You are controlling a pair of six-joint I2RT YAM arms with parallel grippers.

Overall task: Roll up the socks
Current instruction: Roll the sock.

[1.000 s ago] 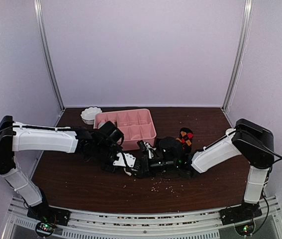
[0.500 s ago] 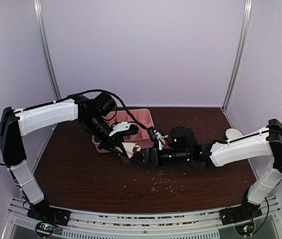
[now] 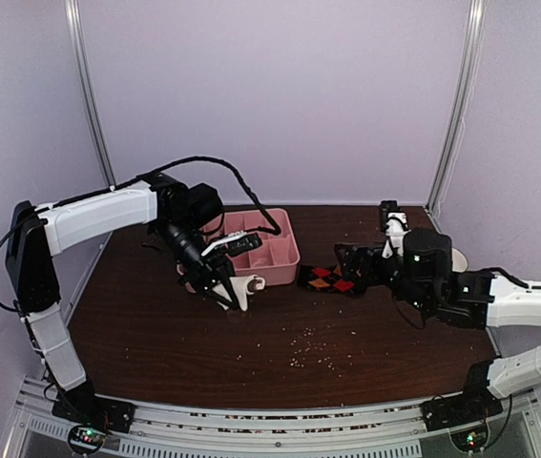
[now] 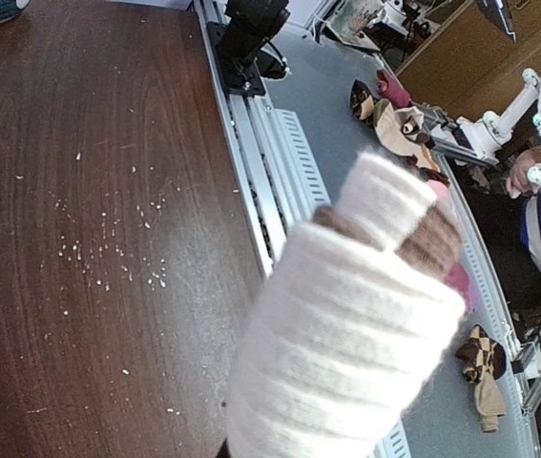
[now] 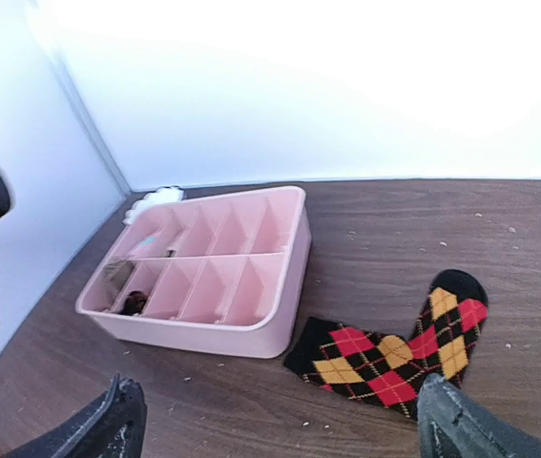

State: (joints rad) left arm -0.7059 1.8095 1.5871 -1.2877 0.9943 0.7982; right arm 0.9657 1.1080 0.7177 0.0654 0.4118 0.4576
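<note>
A rolled cream-white sock (image 3: pixel 249 284) with brown patches (image 4: pixel 346 324) hangs well above the table, in front of the pink tray. My left gripper (image 3: pixel 229 283) is shut on it, and in the left wrist view the roll hides the fingers. A black argyle sock (image 3: pixel 332 279) with red and orange diamonds lies flat on the table to the right of the tray (image 5: pixel 394 358). My right gripper (image 3: pixel 354 260) hovers just right of this sock, clear of it. Its fingers stand wide open at the bottom corners of the right wrist view (image 5: pixel 284 425), with nothing between them.
The pink compartment tray (image 3: pixel 284 256) stands at the back middle (image 5: pixel 280 334); one near-left cell holds something dark (image 5: pixel 135 302). A small white bowl (image 5: pixel 160 197) sits behind its far left corner. Pale crumbs (image 3: pixel 308 351) dot the table. A pale object (image 3: pixel 458 259) lies behind the right arm.
My left arm lifted the cream-white roll in front of the tray. My right gripper opened and drew back right, and the argyle sock now lies flat.
</note>
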